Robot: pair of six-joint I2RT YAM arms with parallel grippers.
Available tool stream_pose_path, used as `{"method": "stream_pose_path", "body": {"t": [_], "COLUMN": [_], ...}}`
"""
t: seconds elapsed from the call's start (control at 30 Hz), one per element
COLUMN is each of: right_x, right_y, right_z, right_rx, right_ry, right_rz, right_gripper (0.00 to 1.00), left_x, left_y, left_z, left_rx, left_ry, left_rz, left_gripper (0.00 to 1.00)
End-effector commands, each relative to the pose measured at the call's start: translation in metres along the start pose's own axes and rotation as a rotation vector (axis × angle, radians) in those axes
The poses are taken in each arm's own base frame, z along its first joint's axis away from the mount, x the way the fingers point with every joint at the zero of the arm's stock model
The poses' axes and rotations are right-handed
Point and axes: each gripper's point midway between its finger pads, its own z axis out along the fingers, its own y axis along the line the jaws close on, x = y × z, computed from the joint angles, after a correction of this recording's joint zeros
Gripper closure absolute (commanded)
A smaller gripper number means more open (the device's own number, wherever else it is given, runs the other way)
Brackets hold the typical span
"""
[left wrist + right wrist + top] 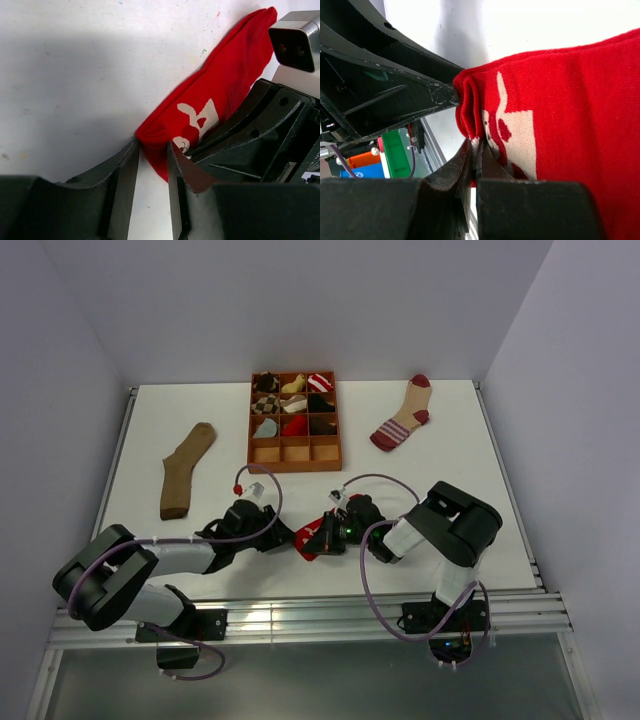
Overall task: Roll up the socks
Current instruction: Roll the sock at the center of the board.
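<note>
The red sock with a white pattern (306, 548) lies near the table's front edge, between my two grippers. My right gripper (479, 145) is shut on its folded edge (470, 107). My left gripper (152, 147) has its jaws narrowed but still apart, and the sock's pointed end (200, 110) sits between the fingertips. In the top view the left gripper (288, 537) and right gripper (326, 534) face each other across the sock. The plain brown sock (186, 470) lies flat at the left. The beige sock with maroon stripes (403, 416) lies flat at the back right.
A wooden compartment tray (295, 453) stands at the back centre, with small rolled bundles in its far cells. Walls close the table at the back and on both sides. An aluminium rail (300, 618) runs along the near edge.
</note>
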Motion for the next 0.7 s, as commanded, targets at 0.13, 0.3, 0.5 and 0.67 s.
{"method": "stream_pose_path", "body": {"t": [0.13,0.3,0.5,0.67], "right_x": [0.003,-0.004,-0.023,-0.037], "right_y": [-0.030,-0.027,-0.010,0.012], "right_z": [-0.001,-0.004,-0.014,-0.025], "right_rx": [0.136,0.155,0.231,0.348], "right_ry": [0.010,-0.008,-0.074,-0.171], "right_rz": [-0.010,-0.045,-0.210,-0.378], "right_gripper": [1.00,0.94,0.69,0.64], "left_x": [0.027,0.031,0.029,0.027], "left_y": [0.039,0.046,0.050,0.041], "left_z": [0.004,0.006,0.007,0.006], "left_rx": [-0.156,-0.201,-0.264,-0.276], "left_ry": [0.090,0.096,0.104,0.118], "left_rz": [0.035,0.036,0.033,0.029], "left_gripper": [0.69,0.85,0.99,1.00]}}
